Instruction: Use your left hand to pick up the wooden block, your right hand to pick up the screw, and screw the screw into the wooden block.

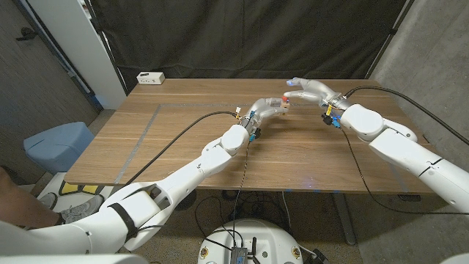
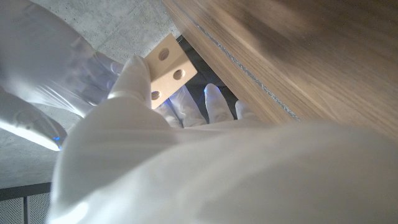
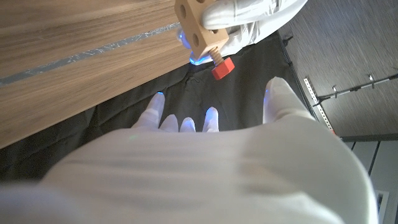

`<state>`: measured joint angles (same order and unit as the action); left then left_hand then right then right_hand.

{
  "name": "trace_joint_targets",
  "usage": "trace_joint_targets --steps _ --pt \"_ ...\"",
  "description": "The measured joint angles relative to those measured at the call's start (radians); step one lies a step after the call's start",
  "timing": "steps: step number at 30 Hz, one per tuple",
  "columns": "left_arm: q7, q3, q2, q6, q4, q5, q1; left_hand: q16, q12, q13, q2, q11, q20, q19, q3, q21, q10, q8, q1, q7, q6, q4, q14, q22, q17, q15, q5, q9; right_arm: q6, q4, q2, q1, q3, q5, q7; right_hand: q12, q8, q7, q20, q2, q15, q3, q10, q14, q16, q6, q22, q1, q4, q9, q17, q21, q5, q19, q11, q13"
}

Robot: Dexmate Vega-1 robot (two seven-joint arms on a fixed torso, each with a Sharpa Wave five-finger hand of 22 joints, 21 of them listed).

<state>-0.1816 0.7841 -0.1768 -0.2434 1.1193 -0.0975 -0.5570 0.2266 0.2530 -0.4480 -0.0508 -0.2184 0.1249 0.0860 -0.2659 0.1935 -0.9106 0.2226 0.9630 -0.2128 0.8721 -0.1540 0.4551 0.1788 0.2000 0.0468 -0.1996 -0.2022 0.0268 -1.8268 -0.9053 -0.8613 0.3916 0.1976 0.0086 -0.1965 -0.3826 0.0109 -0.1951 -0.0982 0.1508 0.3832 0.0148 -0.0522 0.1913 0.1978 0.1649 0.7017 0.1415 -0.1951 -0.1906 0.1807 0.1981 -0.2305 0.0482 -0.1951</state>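
Left hand (image 1: pixel 265 112) holds the wooden block (image 3: pixel 198 26) raised above the counter (image 1: pixel 183 139), pinched at one end; three holes show on its face in the left wrist view. The red-headed screw (image 3: pixel 221 66) already sits in one face of the block, shank partly in, head proud. Its long axis points away from the block toward the right hand (image 1: pixel 311 90). Right hand holds nothing, fingers spread, just beside the screw head and apart from it. Judgement: next move is regrasping the head to keep turning.
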Motion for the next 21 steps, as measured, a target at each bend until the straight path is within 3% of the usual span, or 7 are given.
trace_joint_targets --steps 4,11,12,19,21 --pt "-0.001 0.001 0.000 0.001 0.000 0.003 0.000 0.000 0.000 0.000 0.000 0.000 0.000 0.000 0.000 0.000 0.000 0.000 0.000 0.000 0.000 0.000 0.000 0.000 0.000 0.000 0.000 0.000 0.033 -0.030 -0.027 0.011 0.000 -0.009 0.013 0.000 0.008 0.000 0.000 0.000 0.012 0.001 0.000 -0.002 0.000 0.000 0.000 0.000 0.001 0.000 0.000 0.000 0.000 0.000 0.000 0.000" --pt "-0.001 0.004 -0.002 0.001 0.001 0.003 0.000 0.000 -0.002 0.000 0.000 0.000 0.000 0.000 0.000 0.000 0.000 0.000 0.000 0.000 0.000 0.000 0.000 0.000 0.000 0.000 0.000 0.000 0.109 -0.030 -0.027 0.011 0.000 -0.026 0.046 0.000 0.013 0.000 0.000 0.005 0.025 0.001 0.005 -0.007 0.000 0.000 0.000 0.005 0.001 0.000 0.000 0.000 0.000 0.000 0.005 0.000" --pt "-0.002 0.005 -0.003 0.006 0.002 0.010 0.000 0.000 -0.002 0.000 0.000 0.000 0.000 0.000 0.000 0.000 0.000 0.000 0.000 0.000 0.000 0.000 0.000 0.000 0.000 0.000 0.000 0.000 0.125 -0.093 -0.077 0.039 0.003 -0.030 0.053 0.000 0.013 -0.001 0.000 0.005 0.027 0.001 0.005 -0.006 0.000 -0.001 0.000 0.005 0.001 0.000 0.000 0.000 0.000 0.000 0.005 0.000" --pt "-0.004 0.007 -0.006 0.009 0.007 0.015 0.000 0.000 -0.004 0.000 0.000 0.000 0.000 0.000 0.000 0.000 0.000 0.000 0.000 0.000 0.000 0.000 0.000 0.000 0.000 0.000 0.003 0.000 0.205 -0.111 -0.089 0.050 0.009 -0.050 0.092 0.000 0.017 -0.013 -0.005 0.005 0.028 0.005 0.009 -0.007 0.000 -0.005 0.000 0.005 0.005 0.000 0.000 0.000 0.000 0.006 0.009 0.000" --pt "-0.004 0.007 -0.007 0.009 0.008 0.015 0.000 0.000 -0.005 0.000 0.000 0.000 0.000 0.000 0.000 0.000 0.000 0.000 0.000 0.000 0.000 0.000 0.000 0.000 0.000 0.000 0.002 0.000 0.227 -0.144 -0.110 0.073 0.021 -0.057 0.105 0.000 0.020 -0.015 -0.005 0.005 0.032 0.005 0.009 -0.011 0.000 -0.007 0.000 0.005 0.005 0.000 0.000 0.000 0.000 0.006 0.009 0.000"
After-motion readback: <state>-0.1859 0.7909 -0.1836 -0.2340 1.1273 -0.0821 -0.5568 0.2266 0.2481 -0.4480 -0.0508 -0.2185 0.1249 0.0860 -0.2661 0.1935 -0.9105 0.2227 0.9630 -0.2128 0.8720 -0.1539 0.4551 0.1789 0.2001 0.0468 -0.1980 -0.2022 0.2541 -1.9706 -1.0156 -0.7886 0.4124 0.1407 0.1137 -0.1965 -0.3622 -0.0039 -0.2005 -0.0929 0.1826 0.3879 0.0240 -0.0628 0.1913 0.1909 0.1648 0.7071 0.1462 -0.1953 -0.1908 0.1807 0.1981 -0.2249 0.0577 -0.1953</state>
